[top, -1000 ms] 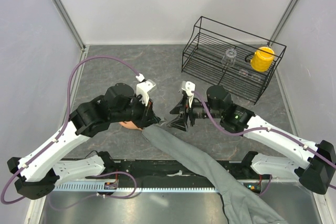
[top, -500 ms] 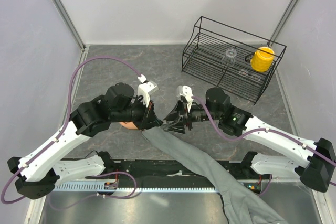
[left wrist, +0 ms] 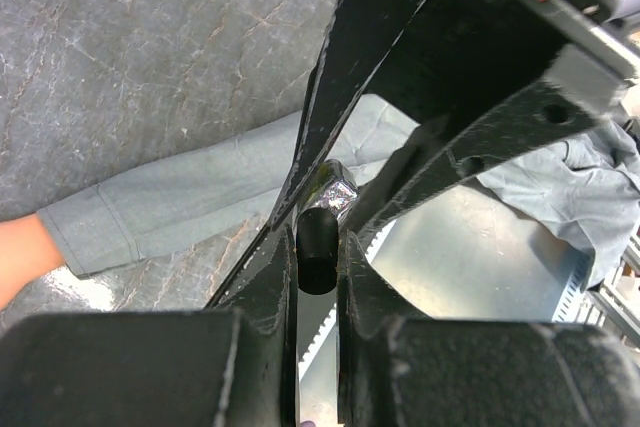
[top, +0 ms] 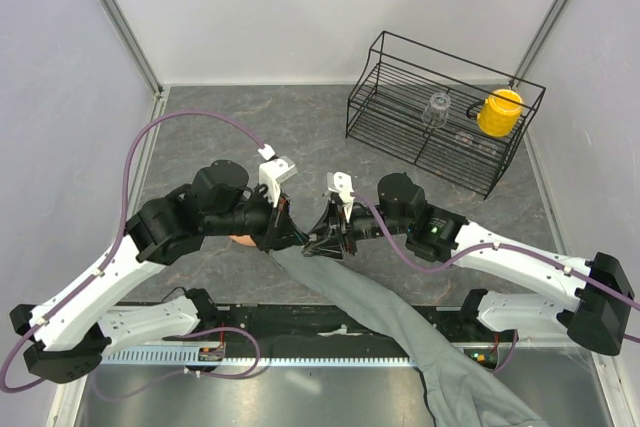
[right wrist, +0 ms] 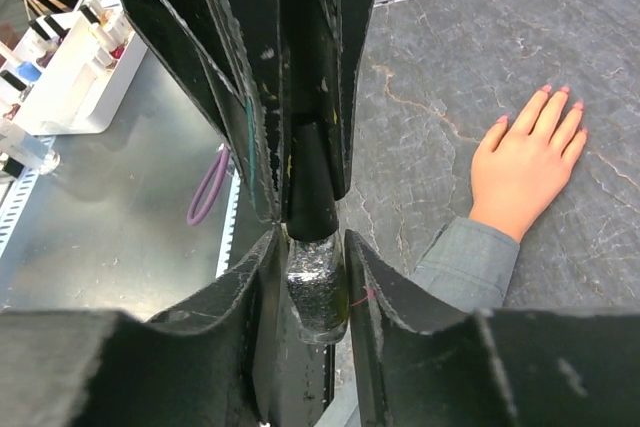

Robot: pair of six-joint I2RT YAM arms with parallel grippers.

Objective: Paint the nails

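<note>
The nails (right wrist: 547,90) look pink and sit at the tips of a bare hand (right wrist: 525,167) lying flat, palm down, on the grey stone desk (right wrist: 450,67). A grey sleeve (right wrist: 465,262) covers the wrist and runs from the hand toward the near edge of the desk. From above, only a sliver of the hand shows beneath the left arm's wrist.

Just beside the hand, over the sleeve, the two arms meet tip to tip. The right fingers (right wrist: 250,297) are pinching a small clear bottle (right wrist: 315,292), one on each side of the glass. The left fingers (left wrist: 265,277) are pressed onto the bottle's black cap (left wrist: 317,252), which stands on the bottle. Bottle and cap are apart from the nails, nearer the sleeve cuff than the fingertips.

Well apart from the hand, toward the far right corner of the desk, stands a black wire rack (top: 420,132) holding a yellow mug (top: 498,112) and a clear glass (top: 437,107)
</note>
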